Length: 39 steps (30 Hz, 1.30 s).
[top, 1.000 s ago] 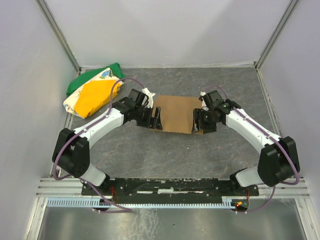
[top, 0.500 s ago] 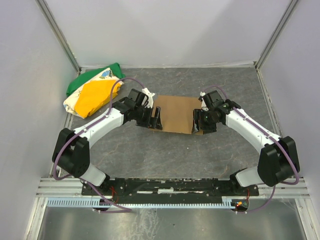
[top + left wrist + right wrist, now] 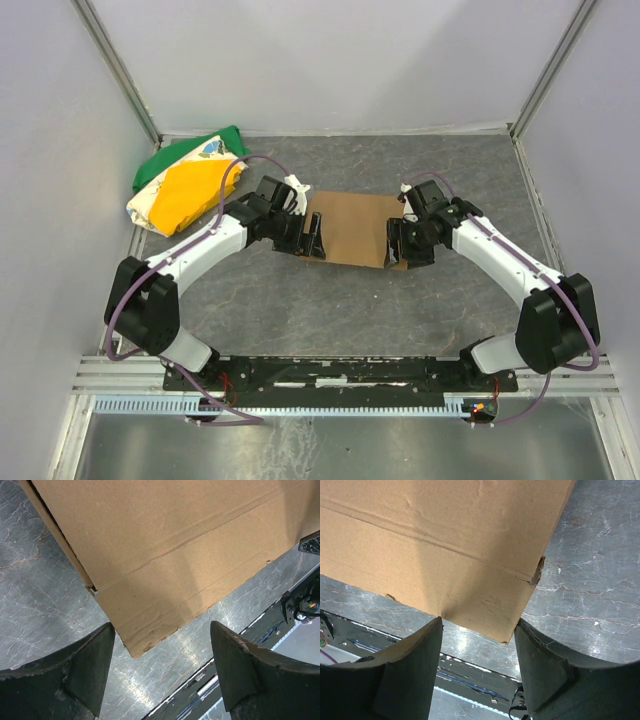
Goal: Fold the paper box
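At the far left of the table (image 3: pixel 330 300), well apart from the work, lies a green, yellow and white cloth bundle (image 3: pixel 185 185). The left arm (image 3: pixel 205 250) reaches inward from there to the left end of the paper box (image 3: pixel 352 228), a plain brown cardboard piece lying flat on the grey marbled surface in the middle of the table, between the two arms. The left gripper (image 3: pixel 162 667) is spread wide and holds nothing: in its wrist view the near left corner of the box sits in the gap between the two fingers (image 3: pixel 75 675), its edge meeting the tip of the left one, with creases running across the cardboard above it. At the box's other end the right gripper (image 3: pixel 477 667) is also parted and empty, its tips bracketing the near right corner. The gap there is tighter, and I cannot tell whether either tip brushes the cardboard edge. The right arm (image 3: pixel 500 265) angles in from the right side. The main risk, as I judge it, is the corner approach. Jaws closing on a bare corner would likely crumple or dog-ear it rather than turn a flap along its crease, and the right corner already looks slightly frayed at a small notch (image 3: pixel 537 572). The table looks smooth, so a push from one side alone could slide or spin the flat box. If the arms lift unevenly, the sheet could twist and bend off its scored lines.
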Motion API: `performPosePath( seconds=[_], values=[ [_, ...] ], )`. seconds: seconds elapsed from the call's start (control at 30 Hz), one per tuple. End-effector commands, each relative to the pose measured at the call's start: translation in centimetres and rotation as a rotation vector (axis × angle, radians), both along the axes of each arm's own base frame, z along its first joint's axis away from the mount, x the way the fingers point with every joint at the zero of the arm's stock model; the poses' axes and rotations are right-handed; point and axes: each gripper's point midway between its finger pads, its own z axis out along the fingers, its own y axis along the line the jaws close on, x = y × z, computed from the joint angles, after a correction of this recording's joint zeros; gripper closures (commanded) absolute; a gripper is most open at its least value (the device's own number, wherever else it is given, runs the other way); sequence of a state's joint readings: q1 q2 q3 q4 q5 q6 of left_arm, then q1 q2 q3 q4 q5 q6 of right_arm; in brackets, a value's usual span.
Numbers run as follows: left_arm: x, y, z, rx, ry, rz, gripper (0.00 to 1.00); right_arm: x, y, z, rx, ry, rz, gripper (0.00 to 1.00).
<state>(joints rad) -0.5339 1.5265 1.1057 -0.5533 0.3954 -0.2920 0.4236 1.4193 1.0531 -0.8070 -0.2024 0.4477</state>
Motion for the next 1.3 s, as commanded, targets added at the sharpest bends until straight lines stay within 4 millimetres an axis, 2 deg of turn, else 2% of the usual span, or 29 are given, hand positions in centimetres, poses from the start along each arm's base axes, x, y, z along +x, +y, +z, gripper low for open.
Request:
performPosePath(
  seconds=[0.0,0.63,0.87,1.27],
  values=[
    [0.6,-1.2,3.6,-0.081,-0.092,-0.067,0.17,1.4,1.2,3.0,0.06,-0.09,0.011,0.33],
    [0.6,-1.4,2.2,-0.061,-0.043,-0.073,0.18,0.6,1.3,1.5,0.058,-0.029,0.01,0.33],
    [0.6,-1.4,2.2,-0.06,-0.04,-0.074,0.18,0.5,1.1,1.0,0.039,0.011,-0.017,0.36],
    [0.8,-1.6,3.0,-0.077,-0.046,-0.072,0.18,0.4,2.0,2.3,0.099,0.005,-0.021,0.35]
  ],
)
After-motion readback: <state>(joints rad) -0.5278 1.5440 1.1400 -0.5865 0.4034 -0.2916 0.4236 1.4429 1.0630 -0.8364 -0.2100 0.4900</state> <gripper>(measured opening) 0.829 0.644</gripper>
